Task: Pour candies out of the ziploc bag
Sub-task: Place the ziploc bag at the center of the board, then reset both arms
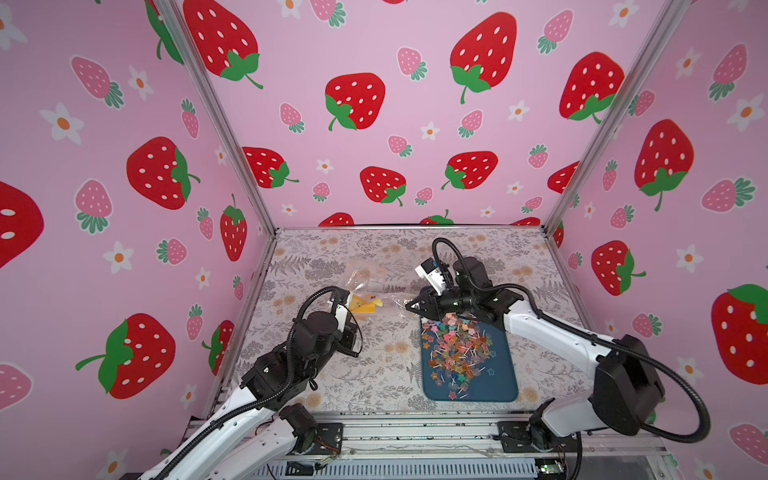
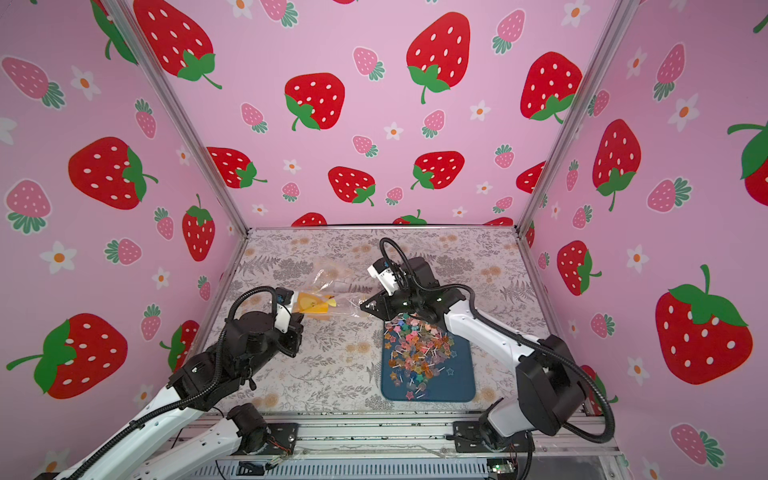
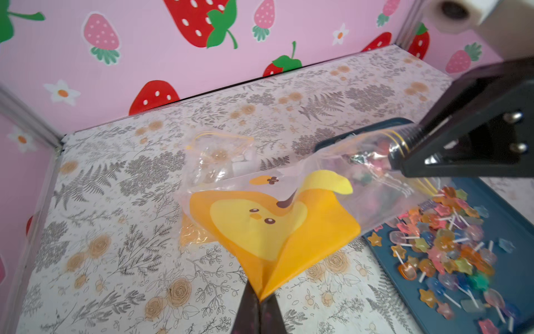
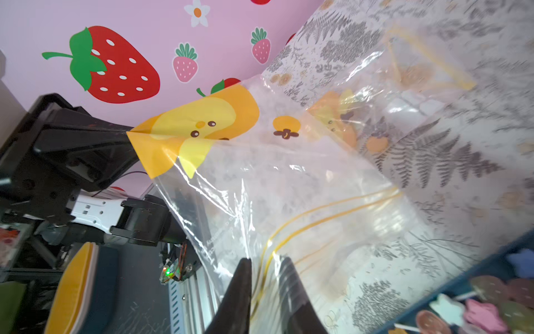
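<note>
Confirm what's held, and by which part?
Left gripper pinches the ziploc bag by its orange bottom corner. Right gripper: jaws parted around zip edge; grip unclear.

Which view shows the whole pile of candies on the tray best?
A top view: the candies lie spread over the blue tray, nearly all visible. The left wrist view cuts the pile off at its edge; the right wrist view catches only a few.

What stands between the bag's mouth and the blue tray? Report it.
Nothing visible does. The ziploc bag has its mouth, at the right gripper, by the far end of the blue tray, where the candies already lie heaped. A second bag lies farther back, out of the way.
</note>
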Tool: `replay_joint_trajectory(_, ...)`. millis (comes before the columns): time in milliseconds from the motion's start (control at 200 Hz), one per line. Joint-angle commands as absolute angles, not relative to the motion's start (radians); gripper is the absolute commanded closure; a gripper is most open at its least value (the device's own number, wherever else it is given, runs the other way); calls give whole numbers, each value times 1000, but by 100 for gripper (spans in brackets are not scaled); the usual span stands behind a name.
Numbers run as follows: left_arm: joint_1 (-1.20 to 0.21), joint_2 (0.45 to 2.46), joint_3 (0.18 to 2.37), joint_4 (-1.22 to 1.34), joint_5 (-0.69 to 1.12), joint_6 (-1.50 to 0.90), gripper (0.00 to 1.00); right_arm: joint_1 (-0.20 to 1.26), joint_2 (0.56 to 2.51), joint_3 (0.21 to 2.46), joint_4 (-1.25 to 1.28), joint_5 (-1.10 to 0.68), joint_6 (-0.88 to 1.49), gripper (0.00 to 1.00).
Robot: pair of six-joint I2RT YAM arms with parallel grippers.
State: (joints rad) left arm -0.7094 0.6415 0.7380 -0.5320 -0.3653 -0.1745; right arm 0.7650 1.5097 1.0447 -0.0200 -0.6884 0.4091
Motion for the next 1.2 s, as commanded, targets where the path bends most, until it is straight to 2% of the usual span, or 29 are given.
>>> replay_joint_trajectory(0, -700, 571, 657, -507, -478, -336, 100, 783, 1586, 1045, 72, -723, 480, 79)
replay_joint_trajectory(85, -695, 545, 599, -463, -447, -375, 100, 792, 1611, 1034, 89, -715, 483, 79)
replay_joint_trajectory(150, -695, 551, 576, -462, -425, -405, 100, 793, 1612, 1028, 80, -703, 476, 73)
replay_joint_trajectory(410, -694, 521, 501, -522, -455, -580, 100, 792, 1575, 1029, -69, -661, 387, 63)
replay_joint_trajectory(430, -694, 517, 498, -534, -460, -595, 96, 792, 1568, 1031, -87, -656, 376, 63)
replay_joint_trajectory(470, -694, 510, 496, -558, -467, -625, 81, 792, 1551, 1030, -122, -634, 358, 61)
replay_joint_trajectory(520, -694, 505, 493, -589, -470, -657, 77, 792, 1523, 1025, -157, -598, 333, 60)
replay_joint_trajectory(565, -694, 504, 491, -599, -468, -670, 58, 791, 1491, 1022, -194, -550, 311, 55)
replay_joint_trajectory(610, -692, 505, 495, -606, -465, -675, 46, 789, 1462, 1019, -234, -497, 291, 53)
replay_joint_trajectory(685, -693, 509, 507, -628, -477, -692, 19, 779, 1411, 1023, -309, -405, 262, 49)
replay_joint_trajectory(710, -692, 511, 516, -643, -484, -700, 3, 773, 1396, 1027, -338, -379, 254, 46)
replay_joint_trajectory(720, -692, 511, 520, -647, -486, -702, 0, 771, 1390, 1029, -347, -369, 249, 45)
replay_joint_trajectory(905, -691, 533, 633, -722, -518, -658, 1, 694, 1285, 1064, -498, -224, 212, 43)
replay_joint_trajectory(941, -689, 541, 666, -743, -517, -640, 1, 675, 1266, 1069, -507, -203, 212, 40)
replay_joint_trajectory(1196, -689, 594, 948, -928, -589, -477, 1, 540, 1139, 1091, -499, -147, 189, 37)
